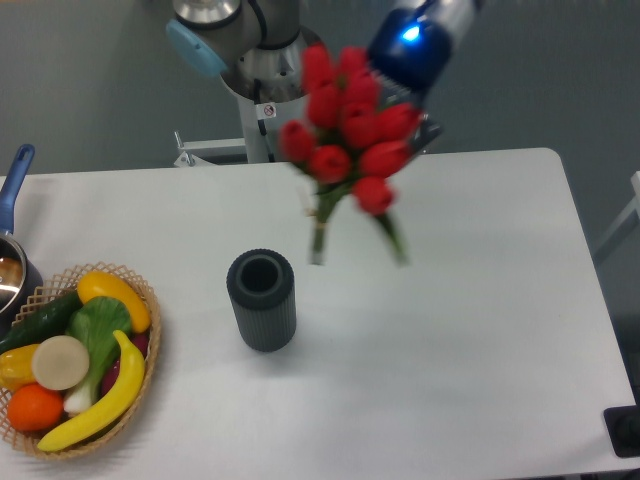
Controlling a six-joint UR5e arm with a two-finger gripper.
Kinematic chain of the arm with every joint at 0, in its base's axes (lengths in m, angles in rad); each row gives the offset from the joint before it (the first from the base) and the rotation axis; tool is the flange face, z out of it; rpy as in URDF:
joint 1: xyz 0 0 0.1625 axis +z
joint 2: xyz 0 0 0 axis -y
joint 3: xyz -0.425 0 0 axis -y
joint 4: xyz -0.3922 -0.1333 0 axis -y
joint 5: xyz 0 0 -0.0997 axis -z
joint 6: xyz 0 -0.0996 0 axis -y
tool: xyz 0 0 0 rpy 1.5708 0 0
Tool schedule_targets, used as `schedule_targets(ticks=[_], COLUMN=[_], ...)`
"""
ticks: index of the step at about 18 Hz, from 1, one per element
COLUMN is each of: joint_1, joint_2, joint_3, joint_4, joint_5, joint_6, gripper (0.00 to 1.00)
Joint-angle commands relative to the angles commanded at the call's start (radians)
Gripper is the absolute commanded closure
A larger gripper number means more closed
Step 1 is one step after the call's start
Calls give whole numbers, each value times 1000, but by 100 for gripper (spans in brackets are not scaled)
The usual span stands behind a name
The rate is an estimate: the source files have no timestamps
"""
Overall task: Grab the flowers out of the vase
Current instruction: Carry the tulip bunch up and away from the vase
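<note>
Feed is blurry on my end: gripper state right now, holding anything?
Gripper: closed on the flowers, which hang in the air clear of the vase; its fingers are mostly hidden behind the buds.

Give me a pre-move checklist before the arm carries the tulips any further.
1. Tulips out of the vase: ok, the stem ends hang above the table, up and right of its mouth.
2. Vase upright, mouth empty: ok.
3. Pincer closed on the bunch: ok, the flowers hang in the air with it, though the blooms hide the fingers.
4. Bunch whole: ok, no bud or leaf lies on the table.
5. Wicker basket of produce away from the bunch: ok, far left.
6. Pot out of the way: ok, at the left edge.
</note>
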Motion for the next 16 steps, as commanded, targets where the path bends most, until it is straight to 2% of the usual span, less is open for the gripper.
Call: schedule_targets(ticks=[6,10,16], joint_1=[158,207,246], joint_2=[-89,-146,-186], joint_3=[43,86,101], joint_4=[3,2,3], joint_5=[-21,-25,-23], joint_6=[69,103,137], gripper=[52,52,52])
